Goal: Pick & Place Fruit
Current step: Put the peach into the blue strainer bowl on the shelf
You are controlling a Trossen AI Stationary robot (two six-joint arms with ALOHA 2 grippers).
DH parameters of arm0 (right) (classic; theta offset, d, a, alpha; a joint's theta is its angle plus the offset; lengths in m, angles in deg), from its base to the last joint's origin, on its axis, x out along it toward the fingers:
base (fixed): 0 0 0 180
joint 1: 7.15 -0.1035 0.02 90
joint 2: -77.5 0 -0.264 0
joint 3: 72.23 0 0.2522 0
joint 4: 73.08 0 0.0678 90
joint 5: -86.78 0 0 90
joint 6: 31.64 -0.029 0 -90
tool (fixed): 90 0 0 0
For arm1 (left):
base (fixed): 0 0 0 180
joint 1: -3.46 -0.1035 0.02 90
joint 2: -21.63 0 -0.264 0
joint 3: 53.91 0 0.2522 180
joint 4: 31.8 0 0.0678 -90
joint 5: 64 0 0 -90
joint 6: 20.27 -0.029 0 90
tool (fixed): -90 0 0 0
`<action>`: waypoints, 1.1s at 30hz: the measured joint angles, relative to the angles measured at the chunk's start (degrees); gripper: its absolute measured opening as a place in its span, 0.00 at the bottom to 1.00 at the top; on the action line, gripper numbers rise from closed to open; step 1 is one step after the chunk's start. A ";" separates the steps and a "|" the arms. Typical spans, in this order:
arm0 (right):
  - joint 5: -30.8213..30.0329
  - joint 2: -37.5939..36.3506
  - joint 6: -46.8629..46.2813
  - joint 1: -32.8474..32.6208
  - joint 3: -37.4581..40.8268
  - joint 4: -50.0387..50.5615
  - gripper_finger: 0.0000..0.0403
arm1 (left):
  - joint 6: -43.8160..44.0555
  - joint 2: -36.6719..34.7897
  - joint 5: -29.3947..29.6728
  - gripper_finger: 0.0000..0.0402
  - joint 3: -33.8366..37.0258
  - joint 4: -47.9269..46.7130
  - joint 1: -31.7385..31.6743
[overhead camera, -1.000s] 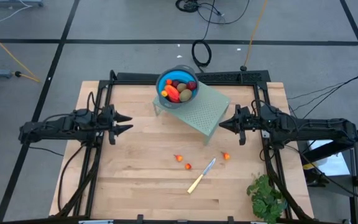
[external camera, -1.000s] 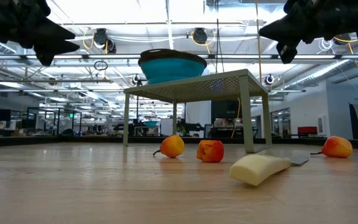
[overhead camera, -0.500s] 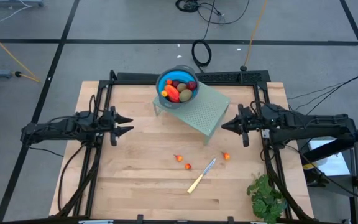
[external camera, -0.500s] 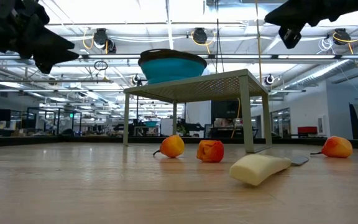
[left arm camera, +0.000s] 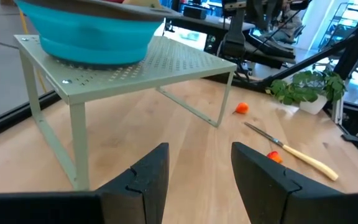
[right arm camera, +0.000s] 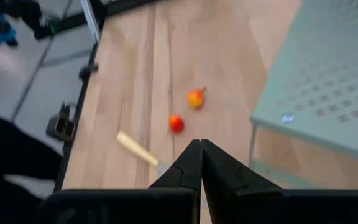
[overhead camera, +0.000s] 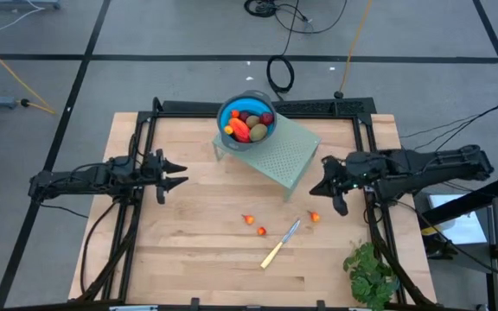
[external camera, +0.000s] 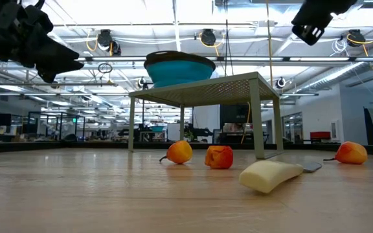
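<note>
A blue bowl (overhead camera: pixel 247 121) stands on a pale green perforated rack (overhead camera: pixel 285 155) and holds the larger fruit: a red-orange piece (overhead camera: pixel 240 130), a brownish-green oval (overhead camera: pixel 258 131) and dark red balls (overhead camera: pixel 266 118). Three tiny orange-red fruits lie on the table (overhead camera: pixel 249 219) (overhead camera: pixel 262 231) (overhead camera: pixel 314 217). My right gripper (overhead camera: pixel 318 188) (right arm camera: pixel 201 155) is shut, in the air beside the rack, above and just to the far side of the rightmost tiny fruit. My left gripper (overhead camera: pixel 185 174) (left arm camera: pixel 197 168) is open and hovers left of the rack.
A pale-handled knife (overhead camera: pixel 279 244) lies between the tiny fruits, its handle toward the near edge. A leafy green bunch (overhead camera: pixel 370 272) sits at the near right corner. The rack's legs (external camera: pixel 259 123) stand on the board. Bare wood stretches across the left and near parts of the table.
My right gripper has moved toward the table's near edge, away from the rack's side and toward the rightmost tiny fruit, turning as it went. Its fingers have stayed shut. The fruit, knife and bowl have not moved.
</note>
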 joint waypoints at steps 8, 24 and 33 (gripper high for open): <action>0.17 9.33 -1.55 -4.05 -7.04 12.09 0.00 | -0.37 0.13 0.01 0.44 0.00 -1.18 0.00; 0.41 17.53 -4.52 -7.44 -7.95 18.46 0.01 | 0.24 0.13 2.48 0.44 0.00 -1.35 0.00; -2.80 17.51 -14.30 -7.43 -7.79 22.72 0.10 | 4.31 0.13 2.50 0.44 0.00 -1.08 0.00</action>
